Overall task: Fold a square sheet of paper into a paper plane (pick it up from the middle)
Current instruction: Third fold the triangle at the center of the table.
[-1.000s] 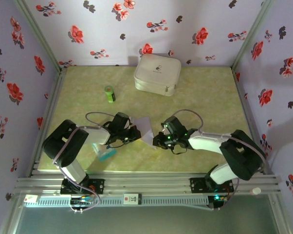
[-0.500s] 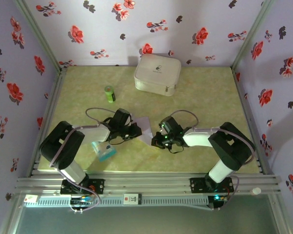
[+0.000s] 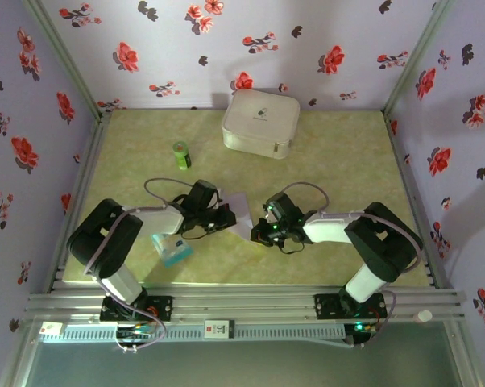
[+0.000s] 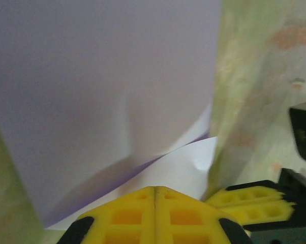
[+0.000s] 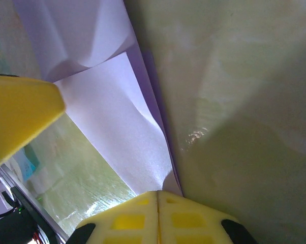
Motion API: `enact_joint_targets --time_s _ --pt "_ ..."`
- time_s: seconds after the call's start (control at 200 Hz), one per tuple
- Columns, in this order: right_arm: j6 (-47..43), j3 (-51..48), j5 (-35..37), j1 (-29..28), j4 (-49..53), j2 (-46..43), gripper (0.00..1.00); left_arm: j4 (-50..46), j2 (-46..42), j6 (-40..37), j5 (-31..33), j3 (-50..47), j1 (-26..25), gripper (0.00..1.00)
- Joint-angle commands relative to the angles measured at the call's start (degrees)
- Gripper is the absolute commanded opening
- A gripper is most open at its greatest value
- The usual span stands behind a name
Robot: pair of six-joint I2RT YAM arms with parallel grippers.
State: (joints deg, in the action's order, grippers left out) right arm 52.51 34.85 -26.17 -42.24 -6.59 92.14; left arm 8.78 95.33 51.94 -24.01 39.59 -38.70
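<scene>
Top external view: square sheet of paper (image 3: 241,208) mid-table, curled upward, pinched from both sides. At its 9 o'clock edge, left gripper (image 3: 227,218), fingers pressed together on the paper. At its 5 o'clock corner, right gripper (image 3: 259,234), likewise clamped on it. Well apart at 12 o'clock, white case (image 3: 260,121); at 8 o'clock, blue-and-white packet (image 3: 172,251).

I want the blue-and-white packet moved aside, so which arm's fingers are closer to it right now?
Left. The left fingers sit just beyond the packet, toward the table's middle. The right fingers are farther, across the lavender paper.
</scene>
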Motion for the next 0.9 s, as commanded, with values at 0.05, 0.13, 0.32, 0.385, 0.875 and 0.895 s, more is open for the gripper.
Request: enact_joint_targets --time_s 0.05,0.13,0.32,0.385,0.875,0.895 --pt "-0.1 -1.8 1.6 0.4 3.4 1.0 0.07 1.1 0.9 -1.2 0.9 -1.6 1.5 0.04" --pt "-0.2 -2.0 1.6 0.4 3.4 0.9 0.06 1.2 0.9 -2.1 1.0 -2.4 2.5 0.04" --pt "-0.1 -2.7 1.8 0.4 3.0 1.1 0.05 0.7 0.6 -4.9 1.0 -3.5 4.7 0.04" --pt "-0.1 -2.8 1.8 0.4 2.8 1.3 0.05 0.4 0.2 -5.7 1.0 -3.9 5.6 0.04" --pt "0.2 -2.7 0.5 0.4 1.0 1.0 0.05 -4.7 -8.1 -7.4 1.5 -4.2 9.1 0.05" --pt "0.2 -2.5 0.4 0.4 1.0 0.6 0.06 -5.0 -8.6 -7.3 1.4 -4.1 9.1 0.05"
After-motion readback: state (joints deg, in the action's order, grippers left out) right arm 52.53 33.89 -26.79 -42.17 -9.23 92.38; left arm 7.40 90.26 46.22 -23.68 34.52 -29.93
